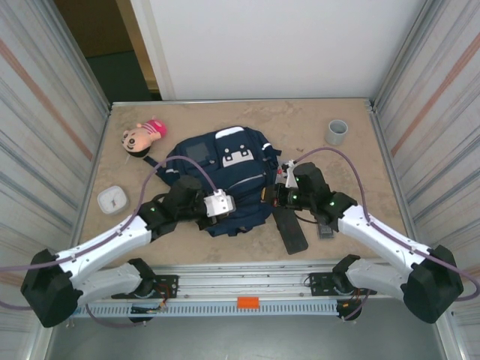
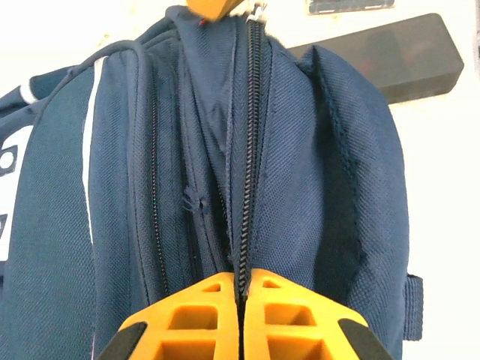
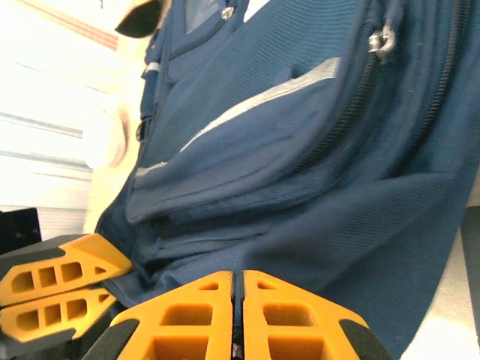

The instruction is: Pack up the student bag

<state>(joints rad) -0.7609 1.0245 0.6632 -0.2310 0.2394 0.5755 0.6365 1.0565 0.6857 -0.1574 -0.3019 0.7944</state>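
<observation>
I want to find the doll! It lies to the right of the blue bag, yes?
No: the doll lies to the left of the blue bag, as the top external view shows.

Navy student bag [image 1: 225, 180] with thin white stripe [image 2: 94, 150].

Student bag [image 1: 225, 154] between doll [image 1: 141, 138] and cup [image 1: 337, 132]

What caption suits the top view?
Left gripper and right gripper at a navy backpack, with doll and grey cup nearby.
</observation>
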